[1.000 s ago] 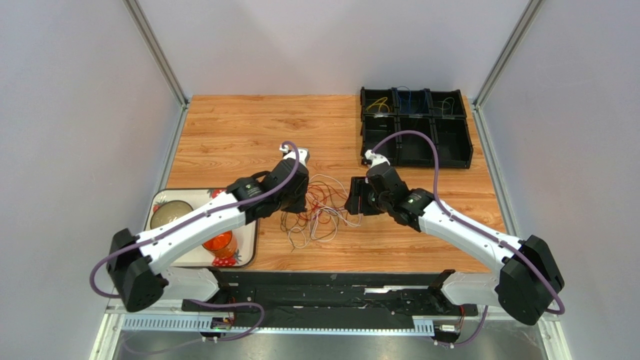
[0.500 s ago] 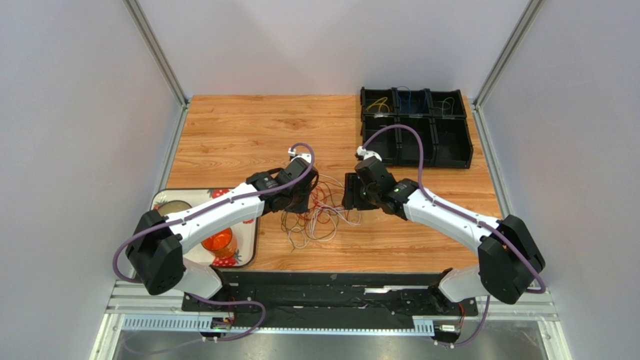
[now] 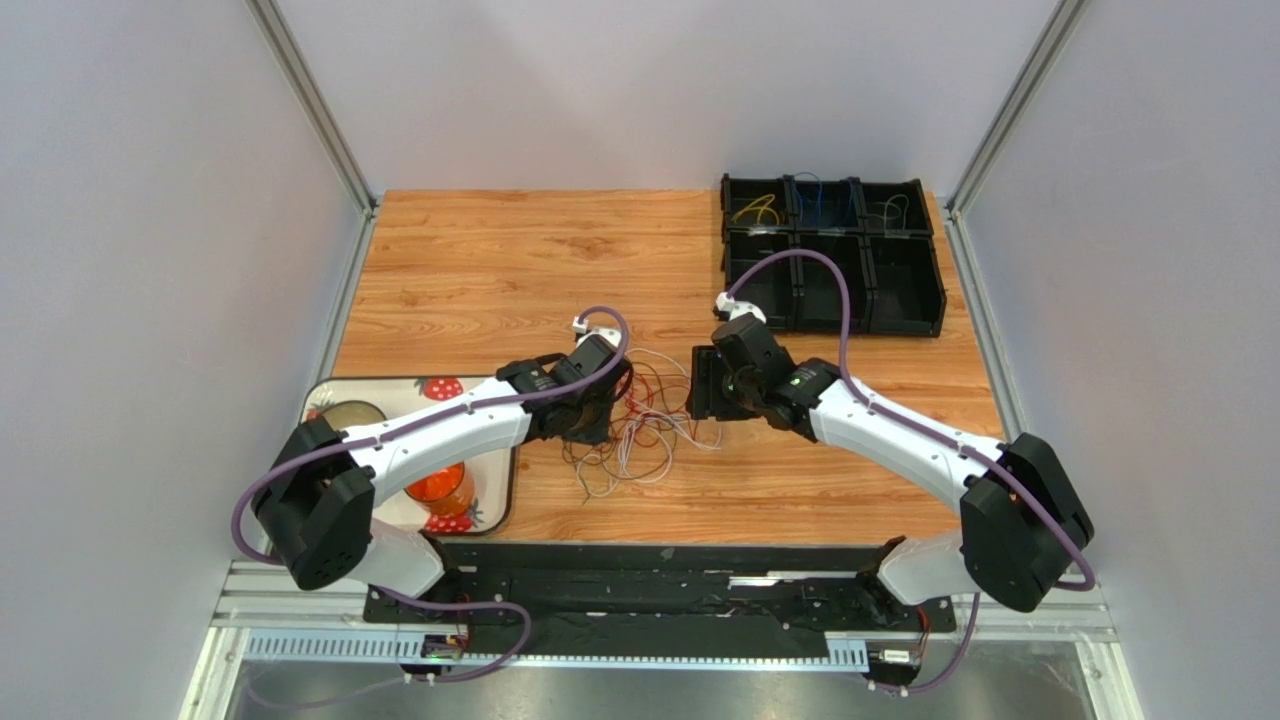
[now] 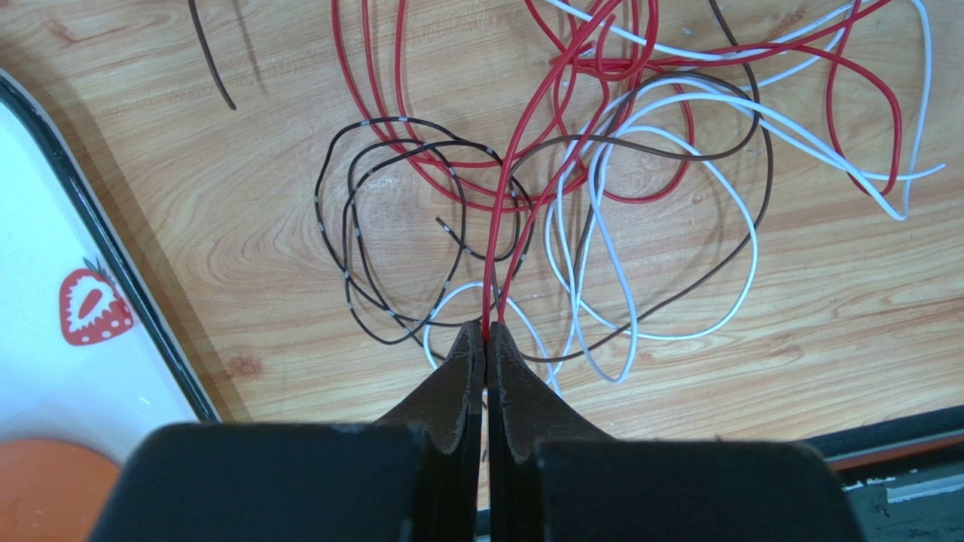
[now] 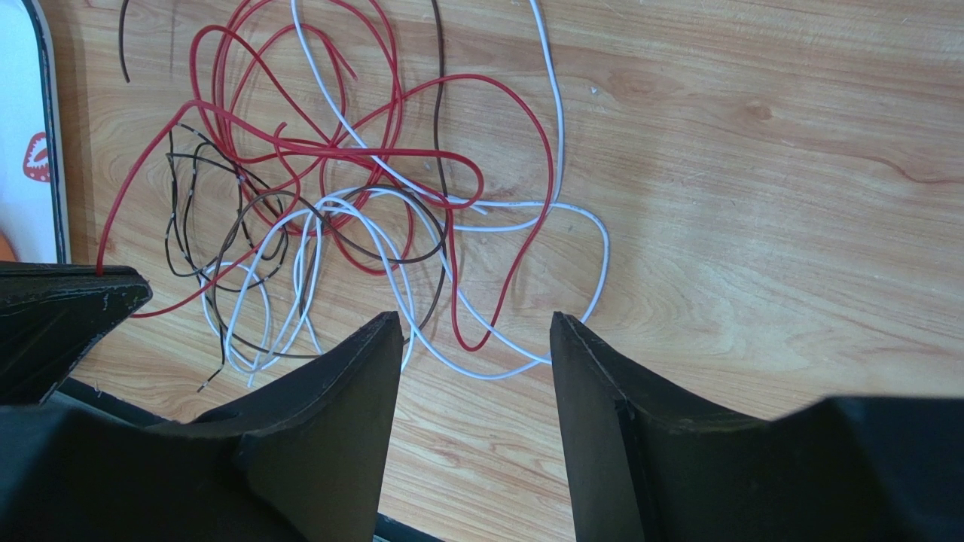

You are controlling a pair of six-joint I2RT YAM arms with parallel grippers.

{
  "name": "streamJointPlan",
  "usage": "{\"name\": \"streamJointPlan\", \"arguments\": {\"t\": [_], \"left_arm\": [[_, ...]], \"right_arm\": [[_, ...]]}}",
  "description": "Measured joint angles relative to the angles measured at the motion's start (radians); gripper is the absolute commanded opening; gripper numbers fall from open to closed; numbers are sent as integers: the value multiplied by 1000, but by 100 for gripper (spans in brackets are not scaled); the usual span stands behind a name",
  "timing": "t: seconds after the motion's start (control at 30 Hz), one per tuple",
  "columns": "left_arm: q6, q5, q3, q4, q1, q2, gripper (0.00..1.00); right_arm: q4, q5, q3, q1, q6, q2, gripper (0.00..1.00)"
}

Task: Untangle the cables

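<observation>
We see the left gripper (image 4: 487, 334) pinched shut on a red cable (image 4: 499, 220), presumably anchoring it, while the right gripper (image 5: 475, 323) hangs open over the cables (image 3: 643, 432) tangled on the table (image 3: 481, 270) between both.

Tangled cables (image 3: 646, 432) cover table (image 3: 481, 270) centre; tray (image 3: 507, 503) blocks near-left; bins (image 3: 831, 230) block far-right; far-left open.

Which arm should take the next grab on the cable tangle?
Right. The left gripper is shut on a red cable, so it is occupied. The right gripper is open, holds nothing, and hangs just above the white cable loops, so it probably has the easier reach.
</observation>
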Motion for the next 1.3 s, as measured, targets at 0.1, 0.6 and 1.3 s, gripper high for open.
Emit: {"name": "streamJointPlan", "arguments": {"t": [0.1, 0.6, 1.3], "left_arm": [[0, 0, -8, 8, 0, 6, 0], [-1, 4, -13, 21, 0, 23, 0], [-3, 10, -13, 22, 0, 23, 0]], "right_arm": [[0, 0, 0, 0, 0, 0, 55], [21, -39, 0, 1, 0, 52, 54], [47, -72, 43, 30, 0, 171, 54]]}}
